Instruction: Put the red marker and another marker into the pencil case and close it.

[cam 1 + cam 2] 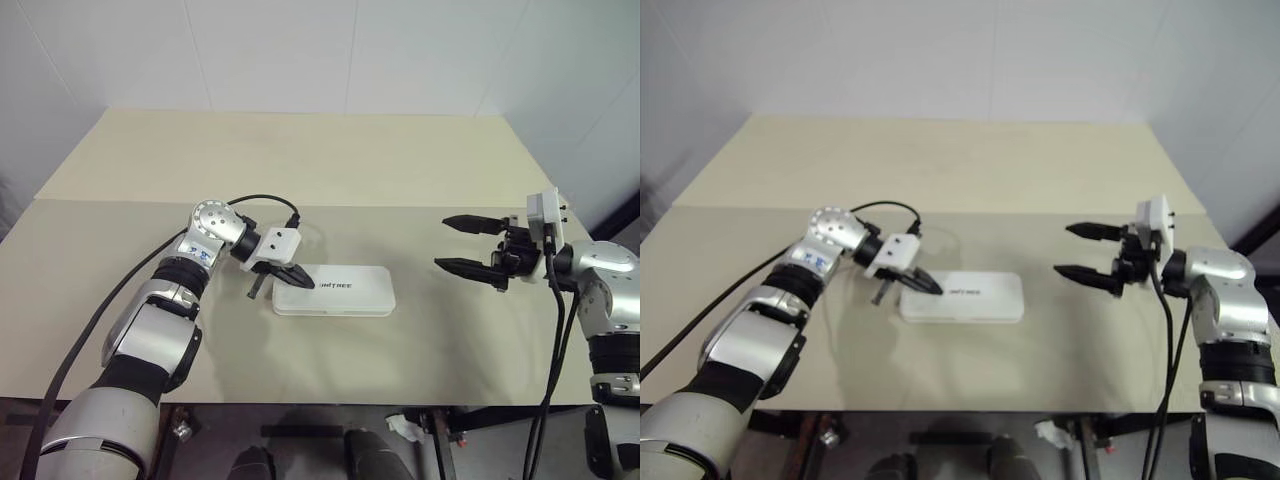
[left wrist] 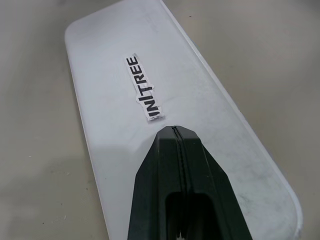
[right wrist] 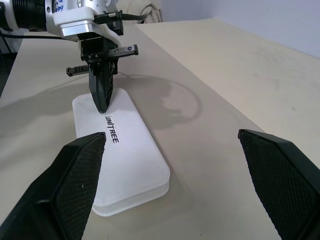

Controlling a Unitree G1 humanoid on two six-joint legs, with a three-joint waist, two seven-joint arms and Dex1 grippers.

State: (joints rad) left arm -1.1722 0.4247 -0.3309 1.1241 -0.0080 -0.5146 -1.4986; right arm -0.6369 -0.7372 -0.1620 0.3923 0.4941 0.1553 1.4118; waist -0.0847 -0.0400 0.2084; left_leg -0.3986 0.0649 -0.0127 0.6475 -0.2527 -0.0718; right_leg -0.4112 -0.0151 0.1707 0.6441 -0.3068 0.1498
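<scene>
Pencil case (image 1: pixel 335 291), rigid, light, slick: left gripper (image 1: pixel 297 276), fingers pressed together, bears on lid; right gripper (image 1: pixel 468 244) spread wide.

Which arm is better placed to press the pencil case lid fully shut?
Left. The left gripper, shut, sits on the pencil case lid's end; the right gripper hangs open, well off to the side.
</scene>
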